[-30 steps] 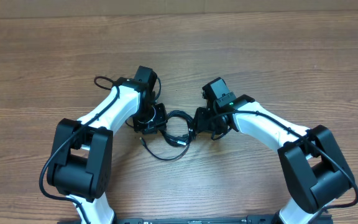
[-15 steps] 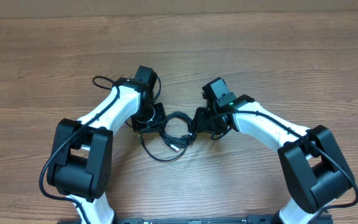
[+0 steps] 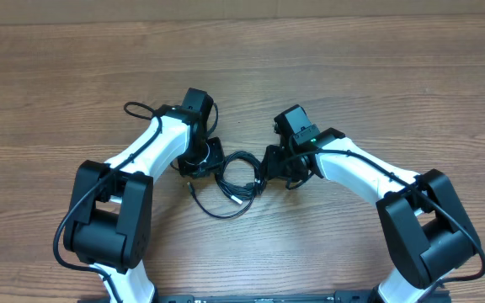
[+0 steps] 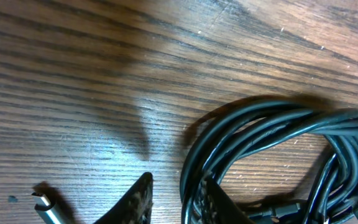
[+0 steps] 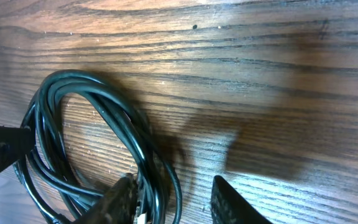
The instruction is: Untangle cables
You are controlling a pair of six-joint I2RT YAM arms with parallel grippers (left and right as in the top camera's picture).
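The cables (image 3: 238, 178) are lying as one coiled black bundle on the wooden surface (image 3: 394, 76), near the middle of the overhead view and a little toward 6 o'clock. The left hand (image 3: 211, 171) is sitting at the bundle's 9 o'clock side and the right hand (image 3: 265, 175) at its 3 o'clock side, both low over the wood. A loose loop (image 3: 223, 215) is sagging out of the coil toward 6 o'clock.

In the left wrist view the left hand (image 4: 176, 200) is standing open, its fingers (image 4: 138, 200) part-way apart. Several strands of the coil are running between them. Bare wood is showing between the strands and the 9 o'clock-side finger. A small metal-tipped plug (image 4: 42, 206) is lying apart from the coil, toward 8 o'clock.

In the right wrist view the right hand (image 5: 174, 199) is likewise standing open. The coil's strands are passing just beside its 9 o'clock-side finger (image 5: 120, 199). Clear wood is showing before the other finger.
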